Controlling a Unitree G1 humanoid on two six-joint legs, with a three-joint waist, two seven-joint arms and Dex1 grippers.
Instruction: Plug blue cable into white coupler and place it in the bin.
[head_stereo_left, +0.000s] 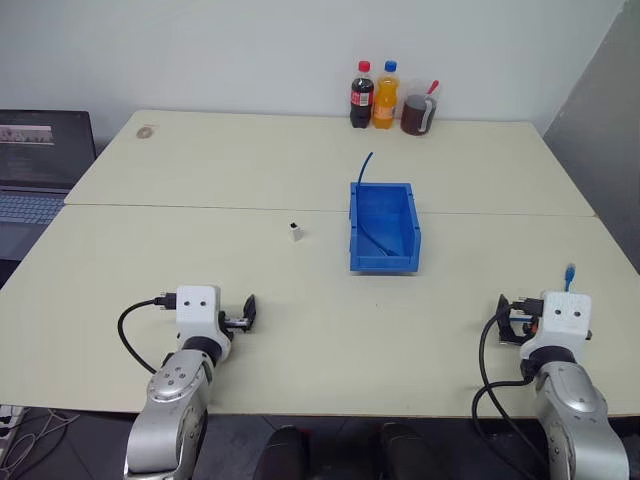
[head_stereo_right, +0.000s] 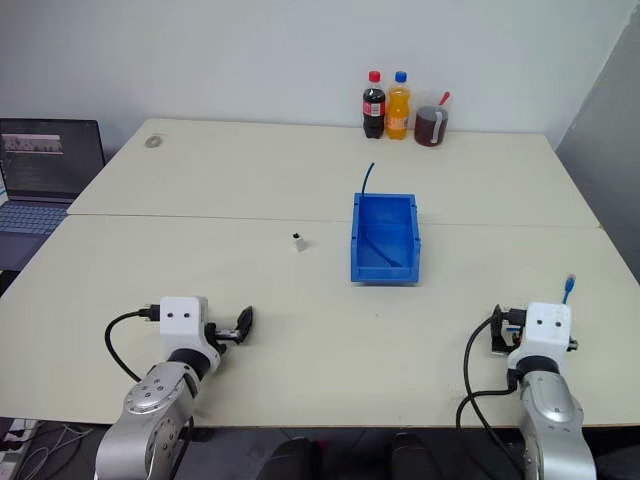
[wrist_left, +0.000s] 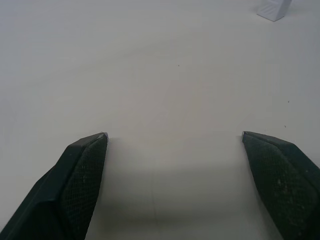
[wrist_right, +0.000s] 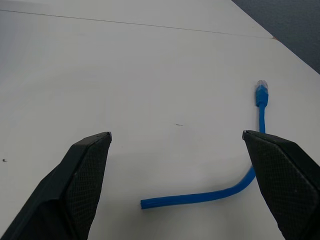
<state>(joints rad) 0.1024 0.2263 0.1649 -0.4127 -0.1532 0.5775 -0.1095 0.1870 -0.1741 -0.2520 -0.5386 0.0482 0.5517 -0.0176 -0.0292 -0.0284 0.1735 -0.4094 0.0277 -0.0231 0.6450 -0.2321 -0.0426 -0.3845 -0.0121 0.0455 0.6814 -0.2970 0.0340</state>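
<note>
A short blue cable (wrist_right: 220, 193) lies curved on the table between the spread fingers of my right gripper (wrist_right: 176, 136), which is open and touches nothing. Its plug (wrist_right: 261, 91) points away from me, and its tip (head_stereo_left: 569, 272) shows just beyond my right hand. The white coupler (head_stereo_left: 295, 233) stands on the table left of the blue bin (head_stereo_left: 383, 258). Another blue cord (head_stereo_left: 367, 165) runs through the bin and sticks out over its far rim. My left gripper (wrist_left: 175, 137) is open and empty over bare table, with the coupler (wrist_left: 274, 9) well ahead of it to the right.
Two bottles (head_stereo_left: 361, 95) (head_stereo_left: 385, 95) and a jug of dark liquid (head_stereo_left: 418, 108) stand at the far edge. A laptop (head_stereo_left: 40, 165) sits off the table's left side. A seam (head_stereo_left: 200, 207) joins the two tabletops. The right table edge (head_stereo_left: 612, 232) runs close to my right hand.
</note>
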